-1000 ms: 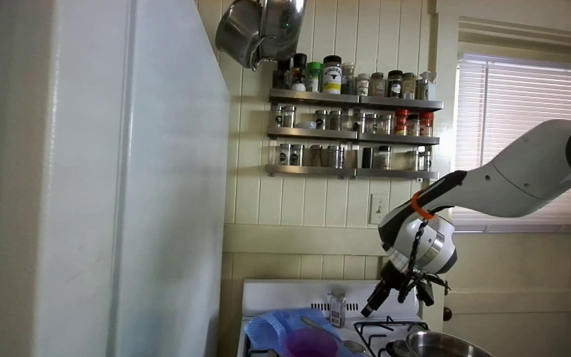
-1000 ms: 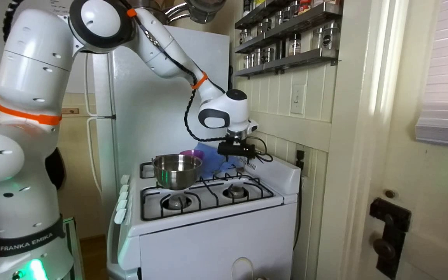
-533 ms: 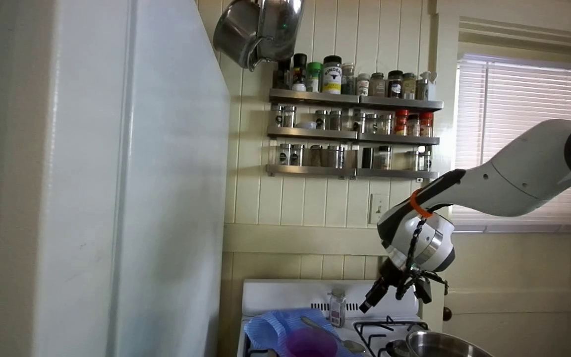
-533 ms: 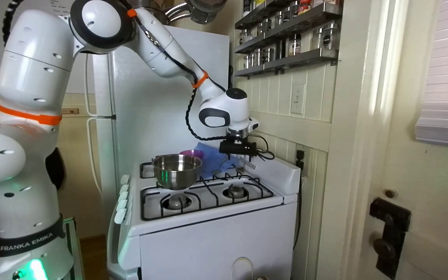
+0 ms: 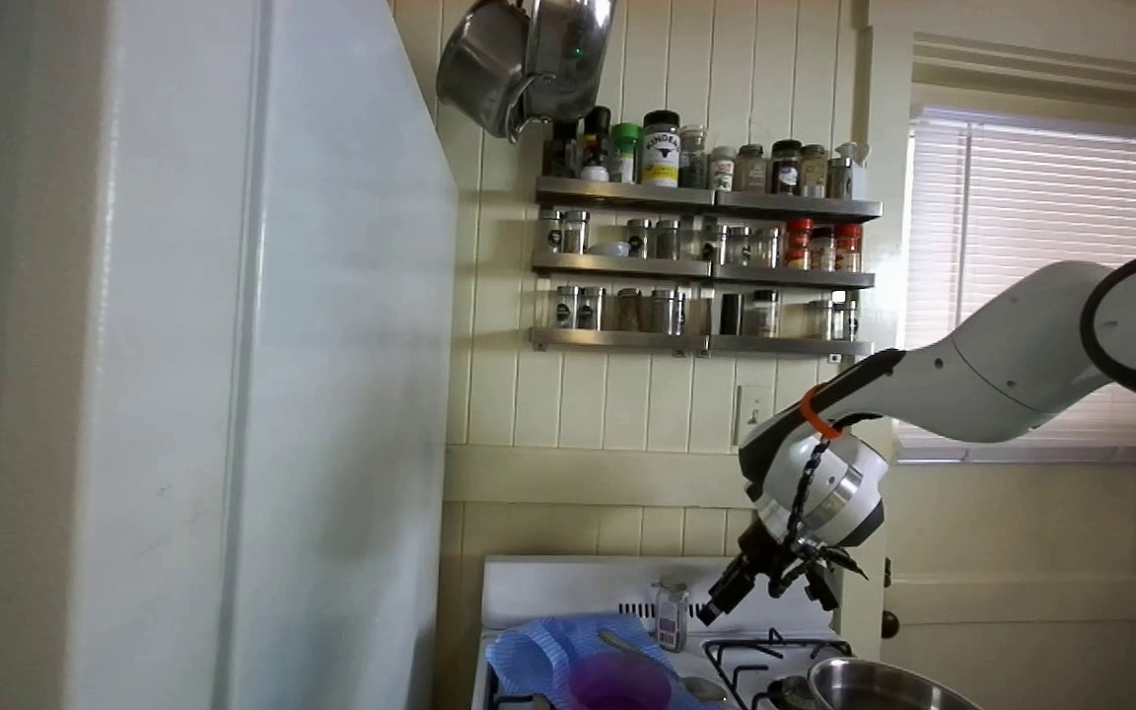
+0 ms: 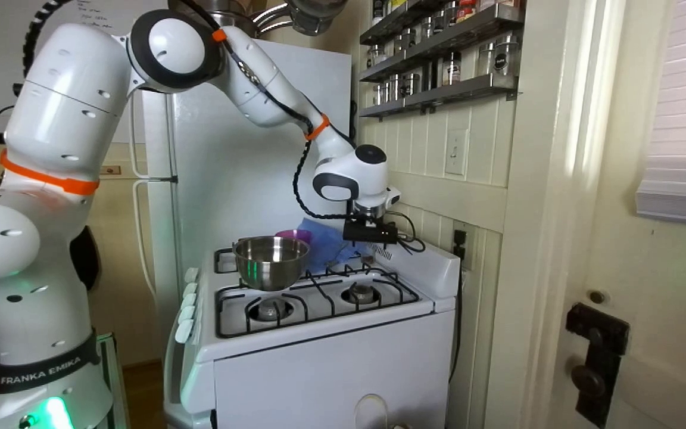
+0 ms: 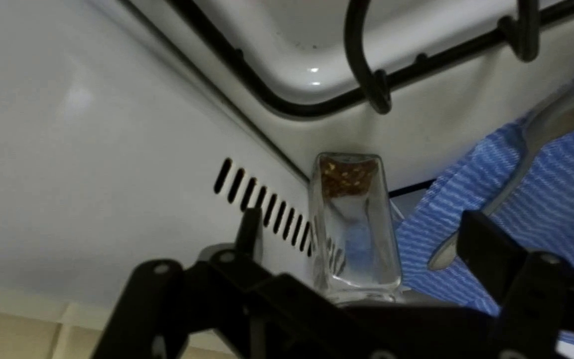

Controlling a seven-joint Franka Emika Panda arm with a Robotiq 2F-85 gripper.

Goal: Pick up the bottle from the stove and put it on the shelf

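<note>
The bottle (image 5: 672,618) is a clear glass jar with red flakes. It stands upright on the white stove (image 5: 548,589), against the back panel. In the wrist view the bottle (image 7: 359,234) shows between my two spread fingers, with space on both sides. My gripper (image 7: 361,224) is open and holds nothing. In an exterior view my gripper (image 5: 708,611) tilts down just right of the bottle, apart from it. In another exterior view the gripper (image 6: 371,233) hangs over the stove's back, and the bottle is mostly hidden. The shelf (image 5: 622,340) is on the wall above, lined with jars.
A blue cloth (image 7: 531,184) with a spoon (image 7: 521,164) lies beside the bottle. A purple bowl (image 5: 619,682) is on the cloth. Black grates (image 6: 319,298) and a steel bowl (image 6: 271,268) are on the stove. The fridge (image 5: 351,345) and hanging pots (image 5: 529,69) are near.
My arm has shifted slightly, and the gripper has moved left, closer to the bottle, in an exterior view. The bottle has not moved.
</note>
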